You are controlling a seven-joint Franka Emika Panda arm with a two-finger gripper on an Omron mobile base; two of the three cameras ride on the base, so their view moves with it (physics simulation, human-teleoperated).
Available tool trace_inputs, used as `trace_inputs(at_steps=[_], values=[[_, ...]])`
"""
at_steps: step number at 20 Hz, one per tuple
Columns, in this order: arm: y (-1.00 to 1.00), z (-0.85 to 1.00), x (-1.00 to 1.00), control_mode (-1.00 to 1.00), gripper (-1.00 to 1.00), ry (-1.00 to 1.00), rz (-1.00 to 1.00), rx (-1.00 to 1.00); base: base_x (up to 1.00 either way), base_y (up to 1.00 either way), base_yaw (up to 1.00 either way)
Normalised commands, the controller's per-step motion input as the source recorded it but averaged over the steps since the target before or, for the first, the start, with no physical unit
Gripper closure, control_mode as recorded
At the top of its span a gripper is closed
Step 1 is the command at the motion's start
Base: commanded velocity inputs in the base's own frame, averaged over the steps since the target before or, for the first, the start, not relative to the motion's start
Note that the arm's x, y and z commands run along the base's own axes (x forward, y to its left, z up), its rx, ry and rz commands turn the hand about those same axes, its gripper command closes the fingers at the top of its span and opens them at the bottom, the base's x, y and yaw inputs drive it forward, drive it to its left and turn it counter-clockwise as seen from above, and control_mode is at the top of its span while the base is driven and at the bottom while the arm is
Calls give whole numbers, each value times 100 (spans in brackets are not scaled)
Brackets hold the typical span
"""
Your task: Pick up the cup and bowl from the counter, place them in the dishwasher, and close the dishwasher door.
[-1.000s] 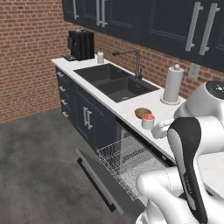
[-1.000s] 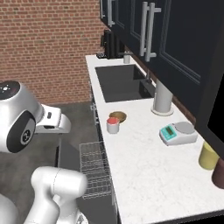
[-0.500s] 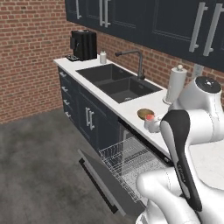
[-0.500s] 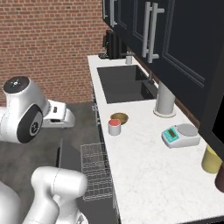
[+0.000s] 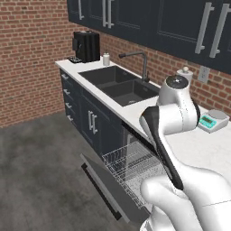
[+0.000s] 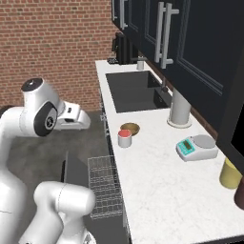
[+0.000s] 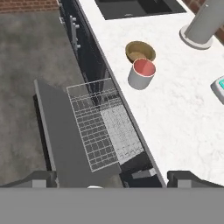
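Compared with one second ago, the arm has swung up and toward the counter edge: in the right base view the hand now sits higher and nearer the cup, and in the left base view the arm now covers the spot where cup and bowl were visible.

Current state: the gripper (image 7: 111, 177) hangs above the open dishwasher (image 7: 103, 131), looking down on it. Its fingers (image 7: 189, 178) stand fully spread and hold nothing.

Object positions:
- The cup (image 6: 124, 138) stands upright on the counter (image 6: 157, 186), near the front edge, red interior showing.
- The bowl (image 6: 129, 128) sits just behind the cup, toward the sink (image 6: 133, 90); the two appear to touch or nearly touch.
- The dishwasher door (image 7: 59, 131) lies dropped open, with the white wire rack (image 7: 105, 127) pulled out over it and empty.
- A paper towel roll (image 6: 180, 108) and a kitchen scale (image 6: 195, 147) stand further back, well apart from the cup.

Step in hand: approach to the first pick; nothing has been loaded.

Next move, as judged: carry the hand over the counter edge, centre the spread fingers on the cup, and descend so they straddle its wall without knocking the adjacent bowl. Closing follows only once the fingers bracket the cup.
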Motion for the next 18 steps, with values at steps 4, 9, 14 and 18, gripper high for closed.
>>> trace_inputs(at_steps=[4,9,14,18], values=[[-30,-36,58,-100,-100,8,-1,0,0,0,0],[-45,-34,48,-100,-100,7,2,0,0,0,0],[-40,-23,41,-100,-100,0,16,0,0,0,0],[-21,-22,51,-100,-100,4,12,0,0,0,0]])
